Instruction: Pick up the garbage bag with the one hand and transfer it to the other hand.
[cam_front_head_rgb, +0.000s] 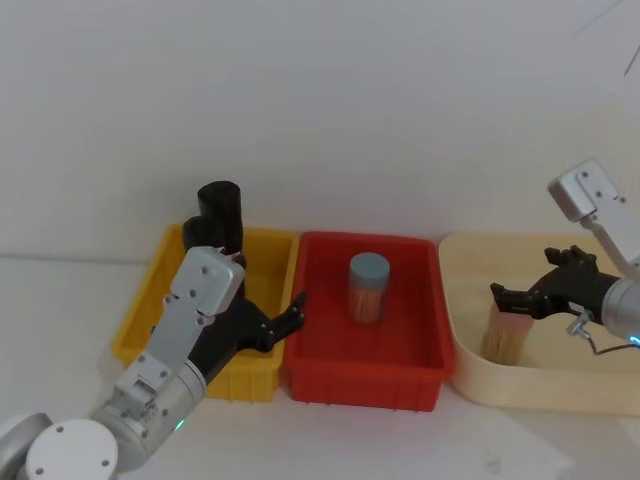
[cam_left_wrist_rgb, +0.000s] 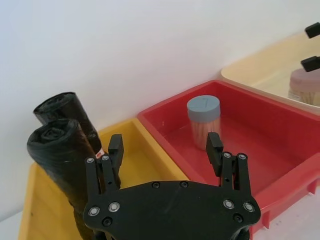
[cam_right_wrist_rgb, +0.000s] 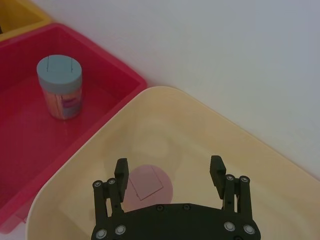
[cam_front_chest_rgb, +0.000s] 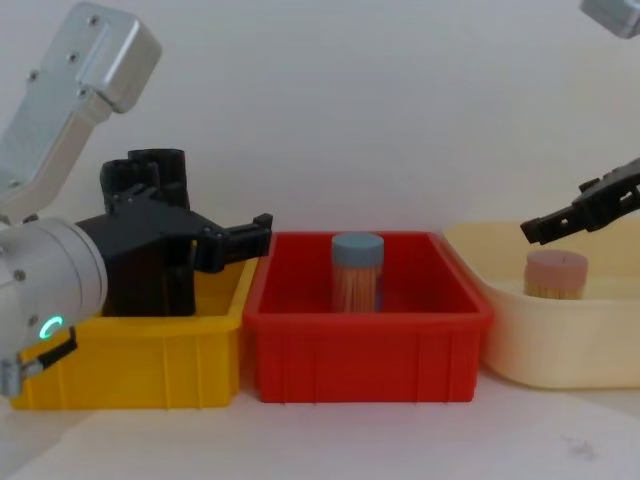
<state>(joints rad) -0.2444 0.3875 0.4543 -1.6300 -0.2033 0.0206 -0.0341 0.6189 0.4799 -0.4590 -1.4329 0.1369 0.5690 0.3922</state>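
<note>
Bag (cam_left_wrist_rgb: 56, 150) — a plain black roll standing upright around the middle of the yellow bin (cam_left_wrist_rgb: 142, 155), just beside a second black roll (cam_left_wrist_rgb: 67, 107) that bears a sticker. Left gripper (cam_left_wrist_rgb: 165, 145) hovers over the yellow bin near the bag, fingers spread wide and holding nothing. Right gripper (cam_right_wrist_rgb: 169, 166) — well apart from the yellow bin, beyond the red bin (cam_right_wrist_rgb: 112, 95) — hangs over a pink-lidded jar (cam_right_wrist_rgb: 150, 186) in the cream tub (cam_right_wrist_rgb: 200, 130), fingers wide and empty.
</note>
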